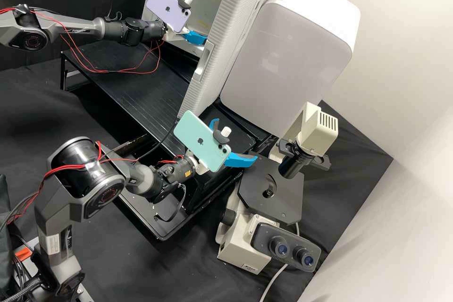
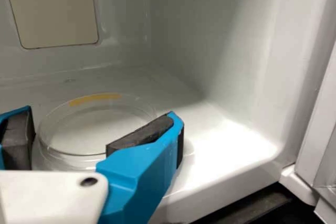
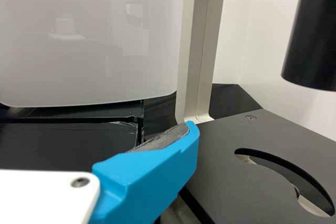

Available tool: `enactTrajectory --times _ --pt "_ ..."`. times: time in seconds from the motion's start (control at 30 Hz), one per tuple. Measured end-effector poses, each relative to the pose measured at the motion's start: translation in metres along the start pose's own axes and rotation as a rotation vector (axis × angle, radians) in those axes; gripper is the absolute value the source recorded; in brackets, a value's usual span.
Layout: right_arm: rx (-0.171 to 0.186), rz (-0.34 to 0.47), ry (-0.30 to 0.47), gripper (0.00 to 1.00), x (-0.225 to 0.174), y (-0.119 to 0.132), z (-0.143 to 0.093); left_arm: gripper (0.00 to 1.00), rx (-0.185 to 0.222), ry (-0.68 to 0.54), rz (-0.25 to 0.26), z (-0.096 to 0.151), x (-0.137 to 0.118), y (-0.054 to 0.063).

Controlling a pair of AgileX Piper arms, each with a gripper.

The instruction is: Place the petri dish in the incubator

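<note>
A clear petri dish [image 2: 84,129] with a yellow mark on its far rim rests on the white floor of the incubator [image 2: 226,145]. My left gripper [image 2: 100,124] is inside the chamber, its two blue fingers pressed against the dish's opposite sides. From above, this gripper [image 1: 197,37] sits in the incubator's opening behind the open door [image 1: 226,33]. My right gripper [image 1: 236,140] hangs open and empty just above the near edge of the microscope stage [image 1: 271,188]; one of its fingers [image 3: 157,156] shows beside the stage [image 3: 252,150].
The white incubator body [image 1: 288,56] stands on a black raised shelf [image 1: 141,89]. A microscope [image 1: 264,240] with its eyepieces stands at the front right, its dark condenser [image 3: 312,30] over the stage. Red cables trail from both arms.
</note>
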Motion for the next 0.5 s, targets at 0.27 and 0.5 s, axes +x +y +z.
enactTrajectory --times 0.27,0.5 --pt "0.0 0.0 0.0 1.0 0.0 0.0 0.0 1.0 0.004 0.003 0.002 -0.0017 0.0004 0.0006" --pt "0.0 0.0 0.0 1.0 0.0 0.0 0.0 1.0 0.06 0.028 0.012 -0.0046 -0.0003 -0.0001"
